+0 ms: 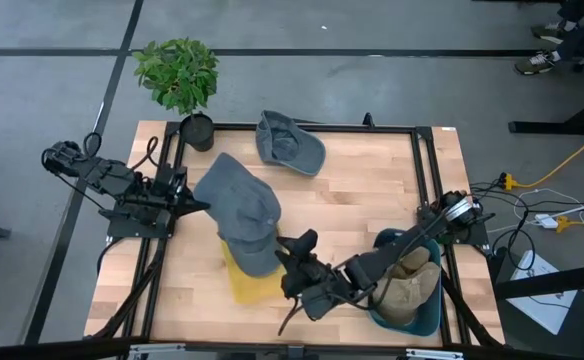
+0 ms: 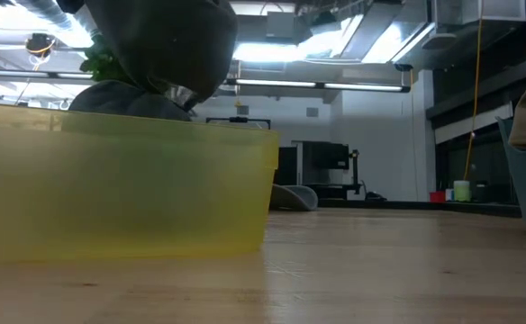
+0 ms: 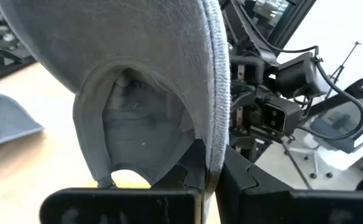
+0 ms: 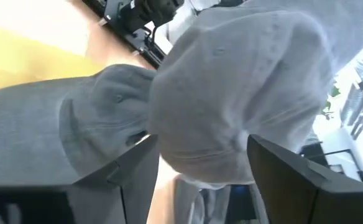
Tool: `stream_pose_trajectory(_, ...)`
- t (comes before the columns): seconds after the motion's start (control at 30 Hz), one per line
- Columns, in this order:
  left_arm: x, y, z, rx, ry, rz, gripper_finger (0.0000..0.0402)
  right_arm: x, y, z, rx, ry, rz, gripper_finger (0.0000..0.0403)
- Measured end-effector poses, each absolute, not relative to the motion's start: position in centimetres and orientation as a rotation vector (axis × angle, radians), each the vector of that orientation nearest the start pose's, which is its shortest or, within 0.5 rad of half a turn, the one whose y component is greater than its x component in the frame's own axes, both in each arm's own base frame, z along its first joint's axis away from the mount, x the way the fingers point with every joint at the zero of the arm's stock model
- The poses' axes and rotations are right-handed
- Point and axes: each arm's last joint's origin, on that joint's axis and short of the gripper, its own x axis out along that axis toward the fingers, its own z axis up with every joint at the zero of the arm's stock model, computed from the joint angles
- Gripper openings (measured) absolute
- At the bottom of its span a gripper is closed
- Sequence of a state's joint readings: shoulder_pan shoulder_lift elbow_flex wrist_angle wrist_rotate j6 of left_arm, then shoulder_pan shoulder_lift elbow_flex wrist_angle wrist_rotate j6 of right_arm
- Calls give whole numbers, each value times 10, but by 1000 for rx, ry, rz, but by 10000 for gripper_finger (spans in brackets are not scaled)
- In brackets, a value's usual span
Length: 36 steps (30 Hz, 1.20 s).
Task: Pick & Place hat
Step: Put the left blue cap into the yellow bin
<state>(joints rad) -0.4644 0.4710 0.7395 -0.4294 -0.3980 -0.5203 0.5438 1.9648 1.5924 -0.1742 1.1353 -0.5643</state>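
hat (image 1: 238,205), grey, hangs from my left gripper (image 1: 200,207) above the yellow bin (image 1: 244,283) that sits toward the table's (image 1: 372,215) near edge, a little left of its middle. my left fingers are pinched tight on the cap's edge, which the left wrist view shows as a stitched rim running straight down between them, the hollow crown and its lining open to that camera. from the grip the cap stretches rightward and toward the near edge, its long axis slanting over the bin, so the bin lies directly beneath its lower end; i judge my right gripper must take hold of the cap before the left lets go. my right gripper (image 1: 294,262) sits just beside the bin's right side, fingers spread wide, holding nothing, with the cap's rounded crown bulging between them in its own view without a visible clamp. the left arm is plainly the one carrying the load.

the bin is translucent plastic with straight walls, and a second grey cap already lies inside it. a blue bin (image 1: 427,315) at the near right corner holds a tan hat (image 1: 409,283). another grey cap (image 1: 289,142), soft brushed cloth with a curved brim, lies near the far edge. a potted plant (image 1: 179,80) stands at the far left corner.
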Motion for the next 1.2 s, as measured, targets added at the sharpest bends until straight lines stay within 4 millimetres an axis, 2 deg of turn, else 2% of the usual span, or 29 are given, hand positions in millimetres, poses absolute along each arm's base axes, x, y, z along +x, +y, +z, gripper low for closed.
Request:
stream_pose_trajectory(0.2, 95, -36, 333, -508, 152, -62, 11, 398, 194, 285, -999, 547, -490, 241)
stream_pose_trajectory(0.5, 95, -37, 338, -530, 116, -95, 12, 413, 165, 287, -1077, 605, -473, 241)
stream_pose_trajectory(0.73, 95, -38, 338, -543, 123, -114, 12, 417, 162, 292, -1094, 584, -483, 236)
stream_pose_trajectory(0.87, 95, -38, 338, -544, 124, -116, 12, 417, 166, 295, -1086, 556, -485, 187)
stream_pose_trajectory(1.07, 95, -38, 338, -546, 123, -116, 13, 414, 176, 300, -1079, 509, -487, 41)
stream_pose_trajectory(1.1, 95, -38, 338, -546, 123, -117, 13, 413, 178, 301, -1079, 504, -497, 29)
stream_pose_trajectory(1.2, 95, -38, 339, -556, 115, -118, 15, 411, 184, 305, -1089, 487, -524, 32)
